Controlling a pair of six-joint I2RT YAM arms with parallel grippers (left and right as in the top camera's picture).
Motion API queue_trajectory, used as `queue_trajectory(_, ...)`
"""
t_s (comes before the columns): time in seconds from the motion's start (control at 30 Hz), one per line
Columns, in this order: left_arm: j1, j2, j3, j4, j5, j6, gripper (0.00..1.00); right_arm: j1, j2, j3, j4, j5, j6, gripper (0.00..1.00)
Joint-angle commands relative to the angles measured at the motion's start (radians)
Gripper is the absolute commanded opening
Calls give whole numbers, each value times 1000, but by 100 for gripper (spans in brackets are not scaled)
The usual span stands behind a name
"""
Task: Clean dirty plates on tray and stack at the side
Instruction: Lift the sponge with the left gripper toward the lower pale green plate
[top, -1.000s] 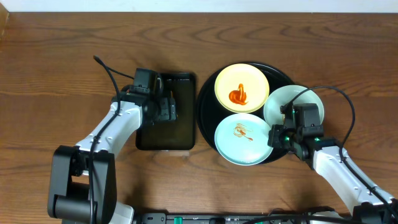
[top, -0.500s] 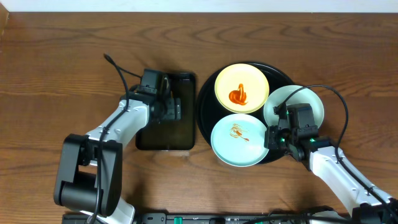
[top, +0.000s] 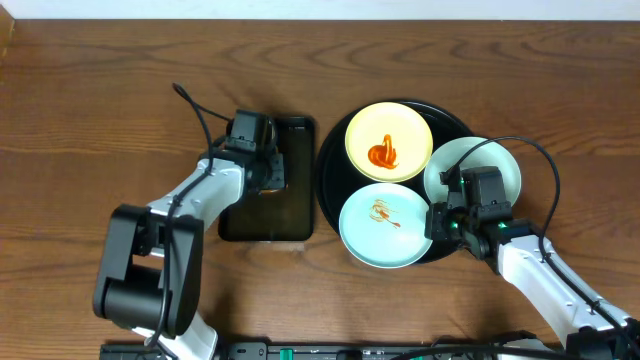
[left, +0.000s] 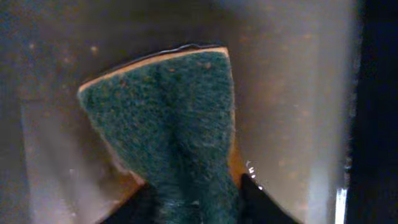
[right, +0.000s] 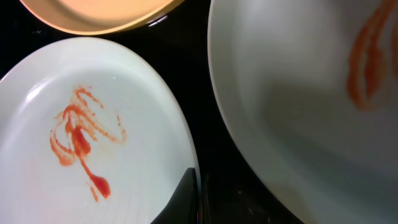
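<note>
The round tray (top: 332, 175) lies right of centre in the overhead view, on the wooden table (top: 100, 100). Three plates are on it. The yellow plate (top: 389, 142) sits at the tray's upper part with a thick orange-red blob in its middle. The lower mint plate (top: 383, 225) lies just beneath it, marked with thin looping smears, and its lower edge reaches over the tray's rim. The right mint plate (top: 440, 165) rests at the tray's right edge, partly hidden under the right arm. In the right wrist view it shows a blurred smear in the upper right corner of the frame.

The right gripper (top: 437, 222) sits between the two mint plates. Its fingertips (right: 194, 190) are closed on the rim of the lower mint plate.

Left of the round tray lies the rectangular tray (top: 290, 215), dark and glossy. The left gripper (top: 270, 168) is down over its upper half, pinching a sponge (left: 165, 118). This is a green scouring face on a yellow layer, creased down its middle where the dark fingers (left: 261, 202) squeeze it at the bottom of the wrist view. The surface under the sponge looks wet and brownish.
</note>
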Motion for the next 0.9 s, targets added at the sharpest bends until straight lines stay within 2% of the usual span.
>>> queue_trajectory(0.0, -3, 34, 2, -10, -33, -2, 22, 12, 7, 0, -8, 2, -12, 1)
queue_trajectory(0.03, -3, 33, 2, -10, -40, -2, 15, 12, 7, 0, -10, 2, -12, 1)
queue_trajectory(0.1, -2, 29, 2, -9, -40, -2, 8, 12, 7, 0, -13, 2, -12, 1)
queue_trajectory(0.43, -2, -64, 5, -14, -39, -2, 7, 12, 7, 0, -13, 3, -13, 1)
queue_trajectory(0.87, -2, -203, 5, -97, -39, -2, 8, 12, 7, 0, -13, 2, -24, 1)
